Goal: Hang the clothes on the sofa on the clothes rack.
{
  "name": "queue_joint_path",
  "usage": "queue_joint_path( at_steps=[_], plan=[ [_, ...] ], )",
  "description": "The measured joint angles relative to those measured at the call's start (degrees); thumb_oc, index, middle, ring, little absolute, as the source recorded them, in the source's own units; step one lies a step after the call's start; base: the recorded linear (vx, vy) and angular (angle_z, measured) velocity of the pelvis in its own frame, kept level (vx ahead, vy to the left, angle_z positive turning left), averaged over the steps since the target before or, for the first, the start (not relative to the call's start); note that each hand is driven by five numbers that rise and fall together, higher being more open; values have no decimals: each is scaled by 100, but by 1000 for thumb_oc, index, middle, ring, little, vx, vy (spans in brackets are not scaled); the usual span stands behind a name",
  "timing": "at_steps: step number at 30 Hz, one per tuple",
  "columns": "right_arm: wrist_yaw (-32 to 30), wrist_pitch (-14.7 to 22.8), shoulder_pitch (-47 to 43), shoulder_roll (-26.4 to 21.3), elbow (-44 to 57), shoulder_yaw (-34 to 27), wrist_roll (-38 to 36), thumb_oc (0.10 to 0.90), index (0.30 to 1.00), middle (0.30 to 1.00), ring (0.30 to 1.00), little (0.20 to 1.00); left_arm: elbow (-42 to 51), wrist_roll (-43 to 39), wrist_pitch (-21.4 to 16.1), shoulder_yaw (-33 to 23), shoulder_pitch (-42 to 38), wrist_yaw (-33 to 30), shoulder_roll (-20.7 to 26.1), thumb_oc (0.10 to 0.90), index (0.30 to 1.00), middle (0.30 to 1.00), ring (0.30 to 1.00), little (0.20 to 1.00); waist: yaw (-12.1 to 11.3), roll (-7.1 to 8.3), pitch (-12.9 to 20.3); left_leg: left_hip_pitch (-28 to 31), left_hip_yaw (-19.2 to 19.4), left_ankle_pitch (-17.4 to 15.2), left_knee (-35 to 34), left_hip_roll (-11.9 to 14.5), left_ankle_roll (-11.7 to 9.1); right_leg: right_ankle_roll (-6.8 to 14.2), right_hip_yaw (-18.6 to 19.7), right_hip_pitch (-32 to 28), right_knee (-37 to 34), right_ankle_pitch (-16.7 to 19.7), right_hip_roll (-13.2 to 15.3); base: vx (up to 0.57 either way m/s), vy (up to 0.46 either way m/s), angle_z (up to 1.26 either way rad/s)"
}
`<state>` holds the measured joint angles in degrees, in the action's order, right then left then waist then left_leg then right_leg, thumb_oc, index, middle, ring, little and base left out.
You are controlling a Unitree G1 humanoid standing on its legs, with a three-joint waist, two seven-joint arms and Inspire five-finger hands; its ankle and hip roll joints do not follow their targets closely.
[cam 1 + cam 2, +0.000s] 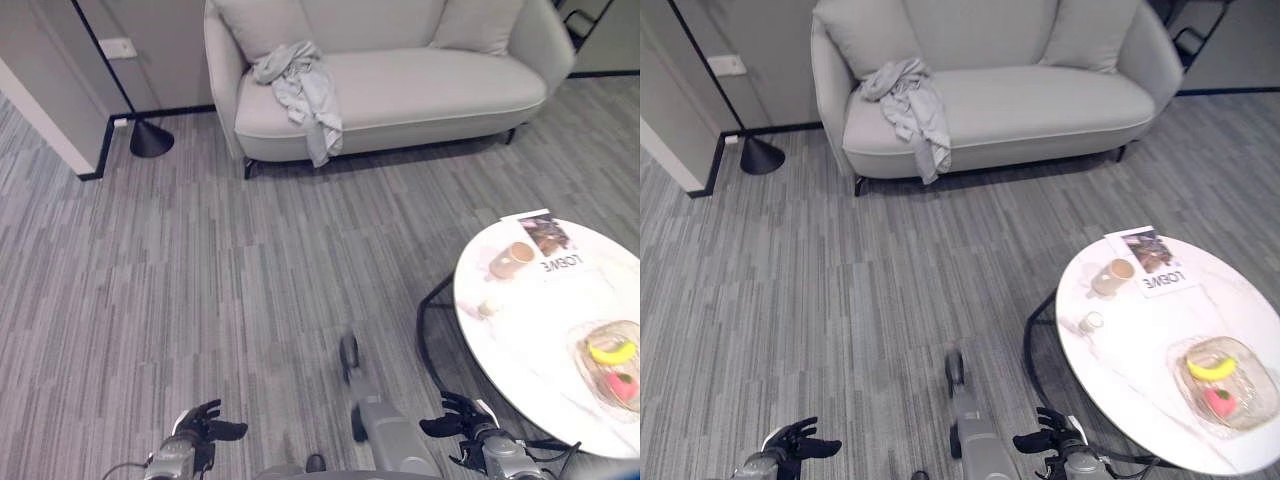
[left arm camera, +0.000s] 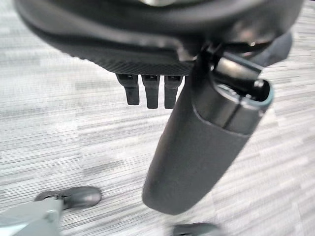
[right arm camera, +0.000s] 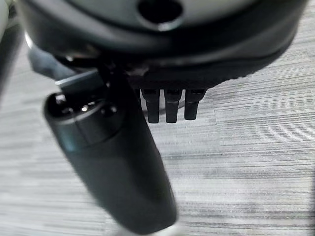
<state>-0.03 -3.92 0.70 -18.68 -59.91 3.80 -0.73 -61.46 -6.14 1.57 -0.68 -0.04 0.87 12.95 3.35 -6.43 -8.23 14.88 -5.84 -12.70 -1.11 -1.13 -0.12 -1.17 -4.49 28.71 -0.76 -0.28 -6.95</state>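
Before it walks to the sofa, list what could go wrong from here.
1. The round table stands close on the right; the right robot hand could clip its rim or the cup.
2. The shirt hangs over the sofa edge and may slide to the floor when tugged.
3. No rack is visible yet.
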Motion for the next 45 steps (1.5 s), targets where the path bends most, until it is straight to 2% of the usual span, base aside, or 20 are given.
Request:
queue_joint_path(
  at_steps=[3,6,7,8,9,10,11,13,17,21,24,25,29,31,33,37,39,42,43,45],
  plan=[
    [102,-6,217,17,-203,-67,19,800,900,900,900,900,242,3,32,97,241,21,-115,800,900,900,900,900,-77,498,163,148,53,-183,1248,-445,-159,-521,184,-702,917,720,313,506,-440,112],
    [62,148,-199,-69,12,-329,28,800,900,900,900,900,729,-242,-34,-40,186,122,-73,800,900,900,900,900,-737,911,-42,-3841,719,454,7479,233,330,-846,-93,-1127,1309,365,64,506,-458,69],
    [-1,193,-402,81,22,-431,22,800,900,900,900,900,1041,-247,-54,-118,67,77,177,800,900,900,900,900,-791,1194,-228,-4515,684,491,7748,-55,259,-701,-76,-1561,881,349,64,665,-311,41],
    [-72,158,-650,258,-77,-635,21,800,900,900,900,900,1095,-236,-98,8,-81,83,407,800,900,900,900,900,-969,1490,-487,-4904,663,486,7324,-502,202,110,-53,-1957,590,62,198,546,-117,-63],
    [-51,153,-1096,178,-51,-753,5,800,900,900,900,900,1199,-226,-104,-61,-102,34,282,800,900,900,900,900,-1108,1150,-637,-5026,622,644,5415,-21,99,-265,-173,-1726,2114,-916,192,392,-65,-124],
    [-54,226,-1016,54,259,-639,-13,800,900,900,900,900,1204,-226,-81,-32,128,82,266,800,900,900,900,900,-1068,1141,-432,-4933,506,901,3899,-81,-125,-282,453,-1898,2057,-1012,752,591,-36,-138],
    [-76,350,-885,-67,398,-610,-16,800,900,900,900,900,1084,-223,24,66,175,128,150,800,900,900,900,900,-1023,962,-359,-4701,426,1039,2594,58,-270,45,260,-2245,1687,-783,727,586,-23,-63],
    [-89,417,-464,-300,321,-296,-17,800,900,900,900,900,1028,-219,95,154,403,203,73,800,900,900,900,900,-982,820,-81,-4087,620,981,14,-29,-484,-169,23,-3196,678,-709,623,754,27,-15],
    [5,93,-20,71,-235,-41,-8,800,900,900,900,900,849,-146,279,-602,886,252,115,800,900,900,900,900,-1216,909,541,-2320,658,1991,-149,-187,459,93,624,-4727,544,-854,506,731,272,-100],
    [58,207,200,72,658,32,-4,800,900,900,900,900,782,1,230,-574,733,250,115,800,900,900,900,900,-809,708,804,-1912,575,1944,-124,-266,756,-143,407,-2933,3793,-1016,675,412,146,-27],
    [100,264,237,-28,827,-215,-4,800,900,900,900,900,823,-7,50,-400,393,194,96,800,900,900,900,900,-701,373,650,-1503,378,1817,-352,-319,506,2,291,-1741,2365,-1161,1034,356,-60,22],
    [93,190,143,-62,795,-175,-3,800,900,900,900,900,783,-17,-36,-449,42,115,152,800,900,900,900,900,-648,339,412,-1336,274,1681,-376,-349,513,399,321,-1282,225,-528,1105,180,-83,43],
    [98,75,118,-63,393,-117,-2,800,900,900,900,900,672,-23,54,-313,152,55,241,800,900,900,900,900,-453,388,-48,-689,236,1072,-276,-268,584,409,323,-446,336,296,971,208,-206,83],
    [128,91,217,-2,261,-323,0,800,900,900,900,900,762,-22,82,-236,501,55,330,800,900,900,900,900,-708,872,31,-451,138,638,-158,-85,88,104,115,-1352,375,638,916,540,-541,113],
    [103,119,-20,-67,223,-391,4,800,900,900,900,900,830,-24,151,-401,700,66,212,800,900,900,900,900,-792,924,33,-421,184,509,48,70,-122,-2,159,-1784,-163,1174,733,246,-252,-8],
    [80,266,-83,-149,532,-484,6,800,900,900,900,900,1332,-46,116,-505,725,169,-15,800,900,900,900,900,-779,1100,-70,-1210,282,294,1591,448,-288,-437,207,-2435,-393,826,324,70,-308,-8],
    [63,281,-40,-150,814,-556,0,800,900,900,900,900,1809,-51,56,-559,237,177,-44,800,900,900,900,900,-789,1355,-487,-3141,123,1010,4674,387,-727,-687,-105,-2076,197,458,391,217,-39,39],
    [46,139,-141,22,791,-699,-4,800,900,900,900,900,2069,-67,140,-508,228,258,15,800,900,900,900,900,-786,1575,-633,-3327,619,571,2264,441,-207,0,45,-2433,-439,260,466,221,81,13],
    [11,138,-223,-69,795,-878,-7,800,900,900,900,900,2229,-80,117,-468,153,266,-101,800,900,900,900,900,-828,1363,-738,-3187,482,898,534,565,-270,13,-265,-2335,-253,16,375,299,255,-48],
    [-68,164,-225,-111,983,-1056,-7,800,900,900,900,900,1990,-83,255,-484,268,263,-111,800,900,900,900,900,-715,887,-691,-3163,397,1299,266,599,-211,-380,-296,-2751,-440,340,63,280,357,-62]
  ],
)
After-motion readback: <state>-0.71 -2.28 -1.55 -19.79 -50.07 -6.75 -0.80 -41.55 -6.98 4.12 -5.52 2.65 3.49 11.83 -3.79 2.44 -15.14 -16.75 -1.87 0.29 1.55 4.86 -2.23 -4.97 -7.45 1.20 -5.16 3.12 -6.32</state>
